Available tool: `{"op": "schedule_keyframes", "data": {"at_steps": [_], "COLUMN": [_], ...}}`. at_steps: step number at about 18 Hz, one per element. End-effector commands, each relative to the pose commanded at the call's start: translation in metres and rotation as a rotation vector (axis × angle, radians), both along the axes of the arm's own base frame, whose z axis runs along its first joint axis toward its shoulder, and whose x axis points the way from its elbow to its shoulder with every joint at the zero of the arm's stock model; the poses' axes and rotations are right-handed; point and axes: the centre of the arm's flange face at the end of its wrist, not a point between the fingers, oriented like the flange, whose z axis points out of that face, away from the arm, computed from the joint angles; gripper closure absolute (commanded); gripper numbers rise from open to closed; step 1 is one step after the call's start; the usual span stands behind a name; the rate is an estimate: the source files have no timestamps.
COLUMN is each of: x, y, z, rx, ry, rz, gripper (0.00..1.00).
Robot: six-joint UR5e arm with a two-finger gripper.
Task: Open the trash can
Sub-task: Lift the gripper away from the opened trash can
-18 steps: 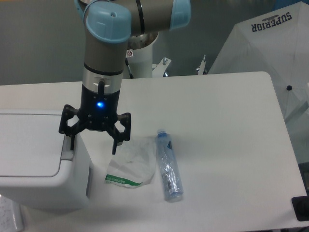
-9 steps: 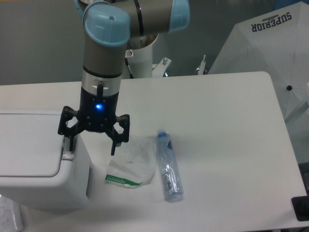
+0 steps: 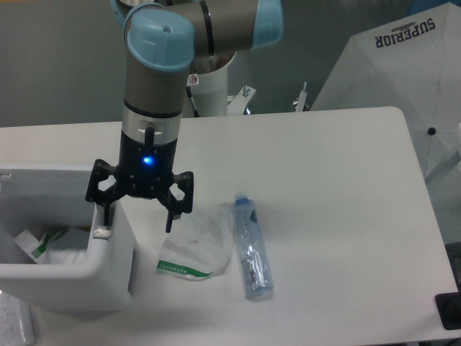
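The trash can [image 3: 108, 277] is a big white boxy bin at the left edge of the table. Its top now stands open and the lid is out of sight. Crumpled white wrappers with green print [image 3: 43, 245] lie inside. My gripper [image 3: 137, 220] hangs open over the bin's right rim. Its left finger [image 3: 103, 216] touches down on the grey push bar [image 3: 101, 232]. The right finger [image 3: 170, 218] hangs outside the bin, above the table.
A flattened white plastic bag with a green strip [image 3: 194, 249] lies just right of the bin. Beside it lies a clear plastic bottle with a blue cap [image 3: 251, 246]. A white umbrella-like cover [image 3: 403, 79] stands past the table's right edge.
The bin's flat lid, closed in both earlier frames, has swung out of sight, showing the rubbish inside. My gripper has hardly moved.
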Motion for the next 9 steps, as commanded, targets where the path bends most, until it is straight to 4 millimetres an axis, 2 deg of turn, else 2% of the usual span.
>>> {"op": "schedule_keyframes", "data": {"at_steps": [2, 3, 7, 9], "x": [-0.004, -0.01, -0.016, -0.015], "y": [-0.004, -0.016, -0.032, -0.042], "z": [0.01, 0.018, 0.022, 0.017], "rx": [0.016, -0.005, -0.081, -0.169], "ry": [0.017, 0.087, 0.208, 0.235], "rz": [0.006, -0.024, -0.148, -0.239], "gripper": [0.0, 0.0, 0.0, 0.0]}}
